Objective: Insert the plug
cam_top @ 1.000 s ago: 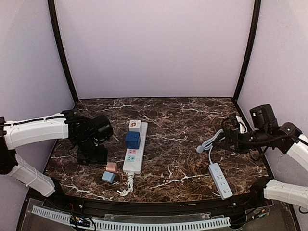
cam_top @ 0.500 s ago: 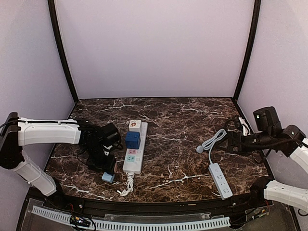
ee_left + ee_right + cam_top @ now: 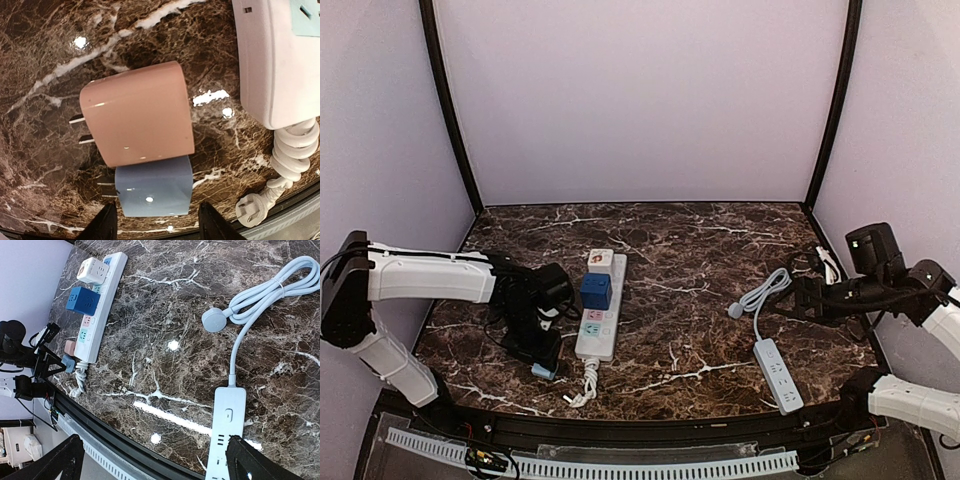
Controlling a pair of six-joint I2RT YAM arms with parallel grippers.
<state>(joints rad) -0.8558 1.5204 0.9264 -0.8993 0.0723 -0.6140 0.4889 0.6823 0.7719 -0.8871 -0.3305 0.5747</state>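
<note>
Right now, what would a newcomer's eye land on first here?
A white power strip mid-table with a blue cube plugged in stands out first. Left of its near end, a pink plug and a blue plug lie together beneath the left gripper. A grey power strip sits right.

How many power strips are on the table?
2. The white power strip lies mid-table; the grey power strip lies toward the front right. None seems hidden.

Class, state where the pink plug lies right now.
In the left wrist view, the pink plug lies on the table, beside the blue plug, just left of the power strip.
</note>
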